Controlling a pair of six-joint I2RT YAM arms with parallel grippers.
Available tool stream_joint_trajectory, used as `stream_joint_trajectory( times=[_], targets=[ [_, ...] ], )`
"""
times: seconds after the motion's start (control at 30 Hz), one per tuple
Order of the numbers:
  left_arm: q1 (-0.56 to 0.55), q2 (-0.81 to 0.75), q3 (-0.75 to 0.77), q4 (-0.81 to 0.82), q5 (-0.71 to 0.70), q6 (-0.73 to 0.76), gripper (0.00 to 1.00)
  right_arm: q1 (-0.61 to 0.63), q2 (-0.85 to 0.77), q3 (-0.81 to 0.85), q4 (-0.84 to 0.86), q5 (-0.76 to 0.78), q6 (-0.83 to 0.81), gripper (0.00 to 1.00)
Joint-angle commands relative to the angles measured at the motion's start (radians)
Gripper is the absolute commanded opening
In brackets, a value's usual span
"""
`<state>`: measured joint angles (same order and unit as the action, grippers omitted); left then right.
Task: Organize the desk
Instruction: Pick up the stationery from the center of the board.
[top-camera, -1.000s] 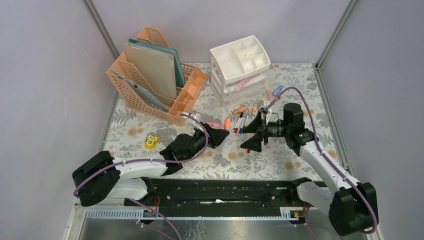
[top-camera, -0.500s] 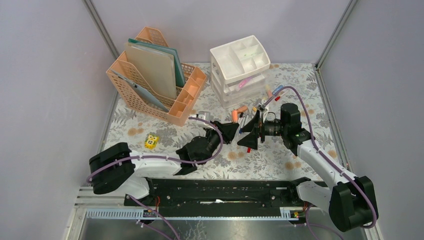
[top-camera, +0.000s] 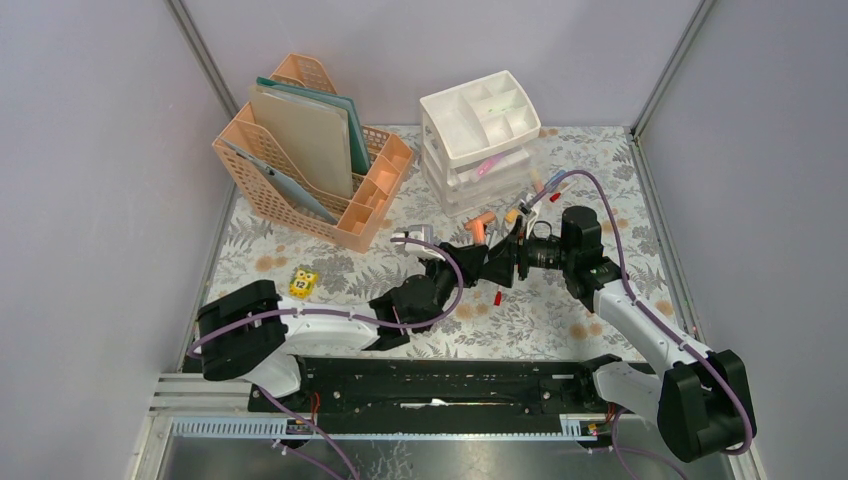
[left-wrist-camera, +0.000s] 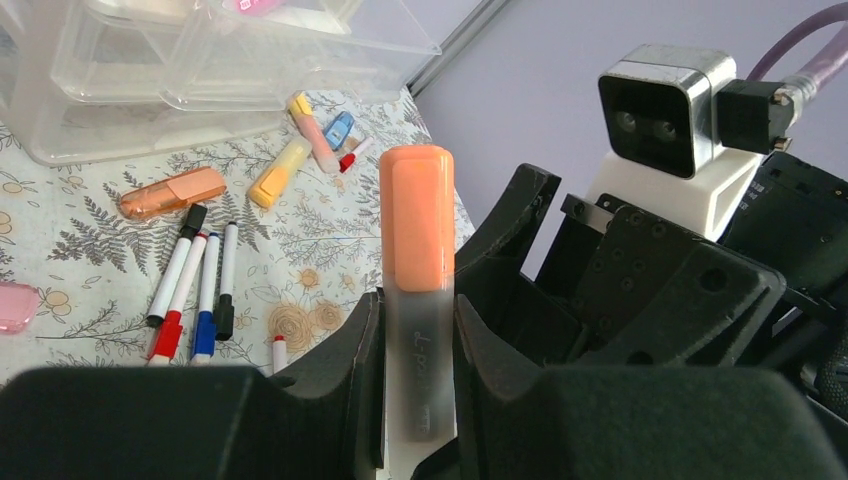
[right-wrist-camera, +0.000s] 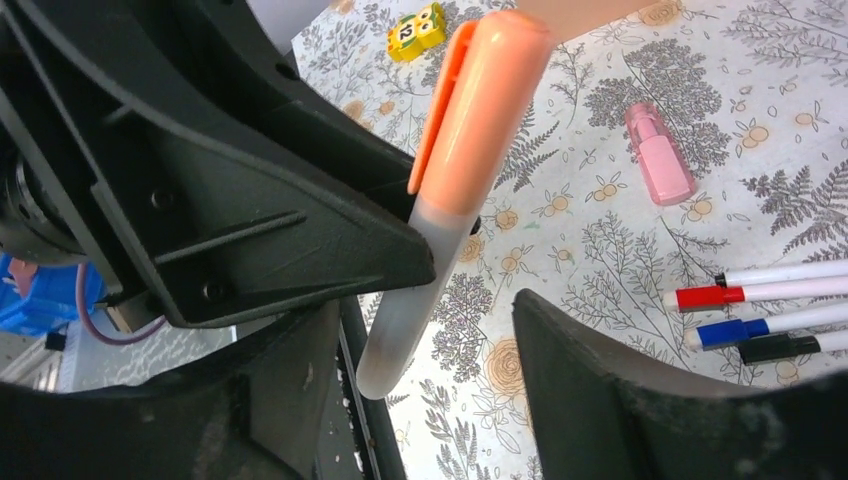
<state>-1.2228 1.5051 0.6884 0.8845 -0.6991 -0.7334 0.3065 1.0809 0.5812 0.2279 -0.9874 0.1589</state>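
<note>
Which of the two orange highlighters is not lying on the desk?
The orange-capped highlighter clamped in the left tool, raised off the cloth; the other orange highlighter lies flat on the desk near the drawer unit.

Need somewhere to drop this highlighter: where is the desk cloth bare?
Bare desk: left, between file rack and yellow die; front, between left arm and right arm, by the black rail. Crowded: markers and highlighters before the drawer unit.
</note>
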Motion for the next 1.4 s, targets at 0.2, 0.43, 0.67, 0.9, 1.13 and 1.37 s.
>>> stream_joint_trajectory(
  times=[0.2, 0.43, 0.67, 0.9, 1.13, 1.37],
  targets=[
    [-0.017, 0.0, 0.04, 0.046, -0.029, 0.003, 0.0, 0.008, 0.012, 0.015, 0.041, 0.055, 0.036, 0.4],
    [-0.018, -0.011, 0.029, 0.057, -0.003, 0.006, 0.1, 0.008, 0.023, 0.036, 0.01, 0.061, 0.021, 0.11],
    [-0.017, -0.094, -0.035, 0.07, 0.079, 0.044, 0.69, -0.002, 0.005, 0.062, -0.054, 0.065, -0.038, 0.0],
    [0.039, -0.313, -0.103, -0.147, 0.274, 0.128, 0.99, -0.042, -0.033, 0.146, -0.3, 0.008, -0.317, 0.0],
    [0.318, -0.524, 0.017, -0.66, 0.636, 0.143, 0.99, -0.068, -0.107, 0.246, -0.54, 0.127, -0.604, 0.0],
    [0.509, -0.522, 0.224, -0.998, 0.786, 0.402, 0.99, -0.073, -0.086, 0.43, -0.699, 0.329, -0.859, 0.0]
  ],
)
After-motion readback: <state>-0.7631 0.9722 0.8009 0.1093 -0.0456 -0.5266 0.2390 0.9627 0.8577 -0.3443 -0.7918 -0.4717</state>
